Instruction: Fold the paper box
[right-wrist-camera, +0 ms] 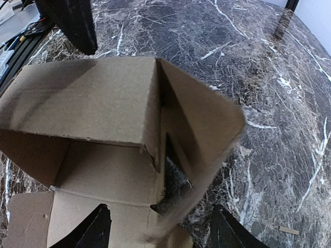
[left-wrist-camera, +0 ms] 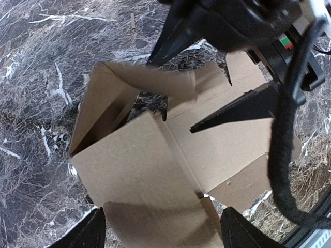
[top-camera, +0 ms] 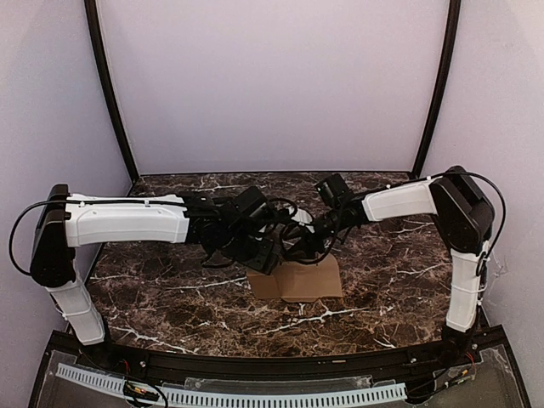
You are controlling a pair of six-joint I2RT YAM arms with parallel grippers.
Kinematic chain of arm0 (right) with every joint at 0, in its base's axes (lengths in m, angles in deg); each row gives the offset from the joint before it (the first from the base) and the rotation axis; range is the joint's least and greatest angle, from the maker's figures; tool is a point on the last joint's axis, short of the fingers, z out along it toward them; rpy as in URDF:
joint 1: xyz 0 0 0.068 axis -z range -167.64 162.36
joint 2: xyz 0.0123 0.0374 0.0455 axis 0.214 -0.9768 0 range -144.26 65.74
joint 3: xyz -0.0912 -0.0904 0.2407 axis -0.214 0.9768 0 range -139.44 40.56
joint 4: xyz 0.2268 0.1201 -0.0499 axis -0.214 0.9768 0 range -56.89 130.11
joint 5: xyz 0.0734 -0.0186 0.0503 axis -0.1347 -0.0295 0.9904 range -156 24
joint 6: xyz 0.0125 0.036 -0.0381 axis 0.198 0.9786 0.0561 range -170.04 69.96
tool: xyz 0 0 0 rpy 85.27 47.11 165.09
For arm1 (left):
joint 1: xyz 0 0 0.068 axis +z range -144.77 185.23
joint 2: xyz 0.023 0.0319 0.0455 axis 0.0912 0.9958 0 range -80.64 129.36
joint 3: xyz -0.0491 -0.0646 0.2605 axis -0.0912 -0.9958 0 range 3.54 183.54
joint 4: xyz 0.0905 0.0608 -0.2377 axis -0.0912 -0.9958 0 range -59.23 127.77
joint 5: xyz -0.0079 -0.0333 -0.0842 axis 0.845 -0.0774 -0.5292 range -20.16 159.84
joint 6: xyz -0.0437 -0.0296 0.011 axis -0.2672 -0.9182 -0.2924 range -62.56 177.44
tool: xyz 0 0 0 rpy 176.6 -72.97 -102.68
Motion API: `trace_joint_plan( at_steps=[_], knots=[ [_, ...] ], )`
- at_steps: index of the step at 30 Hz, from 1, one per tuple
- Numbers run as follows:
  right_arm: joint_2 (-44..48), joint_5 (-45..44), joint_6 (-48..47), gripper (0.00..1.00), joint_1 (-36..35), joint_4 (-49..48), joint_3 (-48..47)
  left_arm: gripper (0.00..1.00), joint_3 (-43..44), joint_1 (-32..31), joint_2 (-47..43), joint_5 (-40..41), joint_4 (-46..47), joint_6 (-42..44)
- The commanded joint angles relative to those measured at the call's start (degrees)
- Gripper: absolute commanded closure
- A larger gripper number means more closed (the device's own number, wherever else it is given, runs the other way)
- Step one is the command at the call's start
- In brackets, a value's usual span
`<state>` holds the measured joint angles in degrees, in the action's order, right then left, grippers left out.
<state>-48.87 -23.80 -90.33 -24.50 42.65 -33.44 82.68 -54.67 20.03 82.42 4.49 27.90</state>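
The paper box (top-camera: 299,278) is a brown cardboard sheet, partly folded, on the marble table (top-camera: 170,289) at the centre. In the left wrist view the paper box (left-wrist-camera: 155,155) has walls standing at its far left and a broad panel reaching back between my left gripper (left-wrist-camera: 165,235), which is open and clear of the panel's edges. My right gripper (right-wrist-camera: 165,235) is open; a raised, blurred flap (right-wrist-camera: 207,139) of the paper box (right-wrist-camera: 88,98) runs down between its fingers without being pinched. The right fingers (left-wrist-camera: 232,111) hover over the flat panel. Both grippers (top-camera: 285,245) crowd together above the box's far edge.
Curved black frame posts (top-camera: 106,85) stand at the back corners before lilac walls. A black rail with a white cable strip (top-camera: 255,395) runs along the near edge. A tiny cardboard scrap (right-wrist-camera: 286,230) lies on the marble right of the box.
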Motion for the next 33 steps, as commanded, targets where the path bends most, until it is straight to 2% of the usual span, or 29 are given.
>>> trace_joint_plan(
  at_steps=[1,7,11,14,19,25,28,30,33],
  knots=[
    [1.24,0.2,0.22,0.34,-1.13,-0.74,0.83,0.24,-0.21,-0.04,0.38,2.72,-3.4,1.07],
    [-0.89,0.44,3.48,0.36,-1.24,-2.44,-1.69,0.27,-1.56,-0.01,0.31,4.85,-3.74,1.7],
    [0.31,-1.33,5.33,0.45,-1.28,-2.87,-0.97,0.28,-3.03,0.03,-1.04,5.78,-1.21,2.52],
    [2.68,-3.66,8.37,0.48,-1.28,-5.8,2.79,0.25,-6.01,0.0,-4.07,4.61,5.27,3.69],
    [5.9,-7.95,17.27,0.66,-1.4,-11.89,7.33,0.2,-11.03,0.02,-9.07,1.99,15.19,5.94],
    [9.23,-11.37,23.46,0.73,-3.35,-14.69,12.54,0.18,-13.63,0.06,-11.69,1.52,18.75,6.59],
    [10.4,-10.4,23.28,0.71,-5.26,-12.6,13.71,0.18,-17.07,0.09,-14.05,1.61,20.72,5.08],
    [11.23,-8.98,22.1,0.7,-5.59,-6.04,12.85,0.18,-19.53,0.2,-16.47,2.37,20.88,2.37],
    [15.67,-9.11,19.44,0.68,-3.12,-0.95,12.88,0.19,-24.62,0.11,-23.46,0.0,23.01,-3.61]
  ],
)
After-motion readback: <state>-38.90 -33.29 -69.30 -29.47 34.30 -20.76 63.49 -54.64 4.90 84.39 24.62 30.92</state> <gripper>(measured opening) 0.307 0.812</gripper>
